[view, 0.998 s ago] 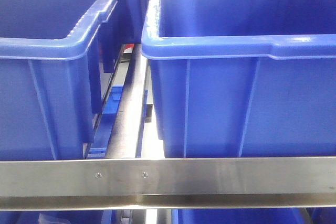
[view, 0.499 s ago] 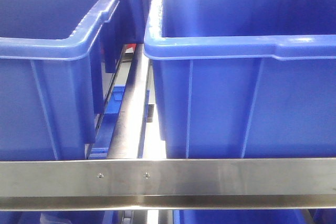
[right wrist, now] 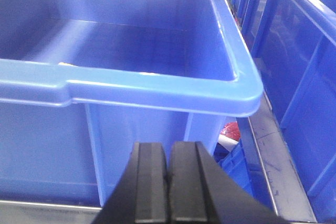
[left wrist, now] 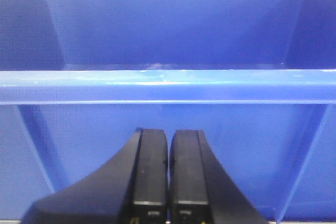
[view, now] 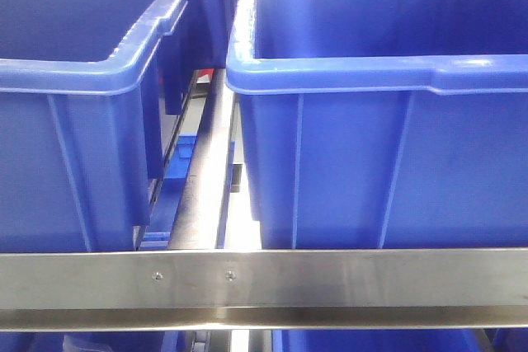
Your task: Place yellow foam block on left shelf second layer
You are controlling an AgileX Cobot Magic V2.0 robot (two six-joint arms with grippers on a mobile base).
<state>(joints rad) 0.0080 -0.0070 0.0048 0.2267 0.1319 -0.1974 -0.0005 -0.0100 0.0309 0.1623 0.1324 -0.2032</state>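
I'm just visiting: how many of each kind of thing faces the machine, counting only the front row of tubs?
Large blue plastic bins, front row: 2, the left bin and the right bin
Black grippers, both shut: 2, the left gripper and the right gripper
Brushed steel shelf rail: 1
Yellow foam block: 0 in view
Total: 5

Front view vs 1 s ago: both blue bins (view: 379, 121) sit slightly lower/right; red bit (view: 208, 72) visible in gap at 11 o'clock.
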